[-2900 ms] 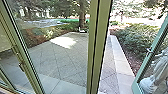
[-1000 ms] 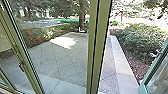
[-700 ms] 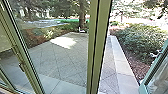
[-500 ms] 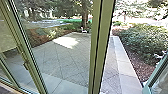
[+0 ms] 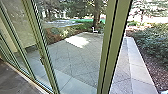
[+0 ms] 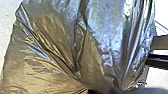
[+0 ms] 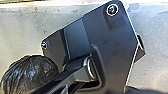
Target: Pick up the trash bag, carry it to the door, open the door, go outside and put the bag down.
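Note:
The trash bag [image 6: 100, 40] looms large and shiny in the left wrist view, its folds drawn together at my left gripper [image 6: 88, 90], which is shut on it. In the right wrist view the dark, rounded bag [image 7: 31, 72] shows beside the robot's own plate, over pale ground. Green-framed glass stands ahead in the head view, with a thick double post [image 5: 112, 47] right of the middle. A handle [image 5: 42, 60] sits on a frame bar to the left. Right of the post is an opening to the outside.
Beyond the glass lies a paved yard [image 5: 82, 56] with a pale kerb strip [image 5: 138, 66] along its right. Bushes [image 5: 152, 45] border that strip. A tree trunk [image 5: 97, 16] rises at the back, and dark indoor floor [image 5: 13, 80] is at lower left.
The open door leaf at the right swung farther outward while the camera turned slightly left. Then the camera turned left, and that leaf passed out of the head view.

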You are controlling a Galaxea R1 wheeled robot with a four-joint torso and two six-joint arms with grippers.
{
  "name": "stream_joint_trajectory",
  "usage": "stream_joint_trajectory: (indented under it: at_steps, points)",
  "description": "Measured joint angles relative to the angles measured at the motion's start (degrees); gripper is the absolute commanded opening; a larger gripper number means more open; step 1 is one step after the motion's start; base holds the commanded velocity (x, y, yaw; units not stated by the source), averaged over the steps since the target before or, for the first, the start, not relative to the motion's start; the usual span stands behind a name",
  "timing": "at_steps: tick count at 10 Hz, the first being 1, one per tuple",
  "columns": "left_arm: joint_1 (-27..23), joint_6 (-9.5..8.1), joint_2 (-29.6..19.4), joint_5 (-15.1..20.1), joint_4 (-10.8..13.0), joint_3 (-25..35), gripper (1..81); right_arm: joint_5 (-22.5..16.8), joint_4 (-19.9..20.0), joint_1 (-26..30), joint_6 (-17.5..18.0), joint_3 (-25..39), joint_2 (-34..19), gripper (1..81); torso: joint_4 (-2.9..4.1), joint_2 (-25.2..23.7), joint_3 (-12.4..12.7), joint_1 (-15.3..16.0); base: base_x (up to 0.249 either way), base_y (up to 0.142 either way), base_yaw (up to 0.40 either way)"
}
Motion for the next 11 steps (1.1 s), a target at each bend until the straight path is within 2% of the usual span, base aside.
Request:
stream_joint_trajectory:
  at_steps: [1,2,5,7,9,11]
  points:
    - [0.04,0.0,0.0,0.11,0.0,-0.05,1.0,0.28,0.0,-0.18,0.0,-2.5,1.48,81.1,0.26,0.0,0.0,0.0,0.0,0.0,0.0]
    - [-0.3,0.0,0.22,0.22,0.0,-0.55,1.0,0.63,0.0,-0.61,0.0,-4.38,3.1,81.1,0.17,0.0,0.0,0.0,0.0,0.0,0.0]
    - [-1.93,0.0,0.45,0.22,0.02,-1.78,1.0,0.48,-0.16,-2.45,-0.02,-15.32,10.45,81.1,0.17,0.0,0.22,0.0,0.0,0.0,0.0]
    - [-1.57,0.0,0.45,0.3,0.0,-1.78,1.0,1.35,-0.41,-2.58,-0.21,-22.3,16.02,81.1,0.17,0.0,1.64,0.0,0.0,0.0,0.0]
    - [-1.57,-0.01,0.45,0.28,0.0,-1.78,1.0,2.12,-1.15,-4.18,-0.44,-25.64,21.02,81.1,0.17,-0.02,2.58,-0.04,0.0,0.0,0.0]
    - [-1.55,-0.01,0.5,0.3,0.0,-1.95,1.0,2.45,-2.0,-5.07,-0.44,-26.9,21.59,81.1,0.17,-0.02,2.58,-0.06,0.0,0.0,0.0]
